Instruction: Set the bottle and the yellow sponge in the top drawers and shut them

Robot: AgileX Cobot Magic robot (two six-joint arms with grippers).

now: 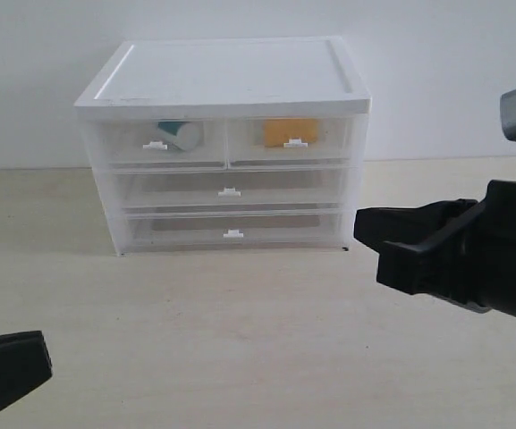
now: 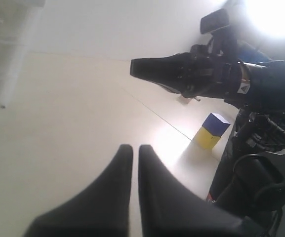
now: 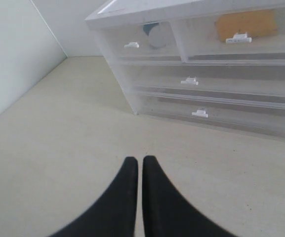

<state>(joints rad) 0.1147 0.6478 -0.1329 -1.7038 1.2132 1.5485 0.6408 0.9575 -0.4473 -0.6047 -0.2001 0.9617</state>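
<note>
The white-topped cabinet (image 1: 231, 76) fills the upper middle of the exterior view, with both top drawers (image 1: 128, 143) shut flush. My right gripper (image 3: 140, 160), at mid right, and my left gripper (image 2: 132, 147), in the lower left corner, each have fingers pressed together on nothing. The bottle (image 1: 179, 135) lies inside the left drawer, the yellow sponge (image 1: 289, 130) inside the right.

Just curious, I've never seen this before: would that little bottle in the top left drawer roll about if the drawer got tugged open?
Probably a little. The bottle shows a round end toward the front, so it likely lies on its side and could roll sideways. It looks small, so it is probably light and easily jostled. The drawer walls should keep it in.
</note>
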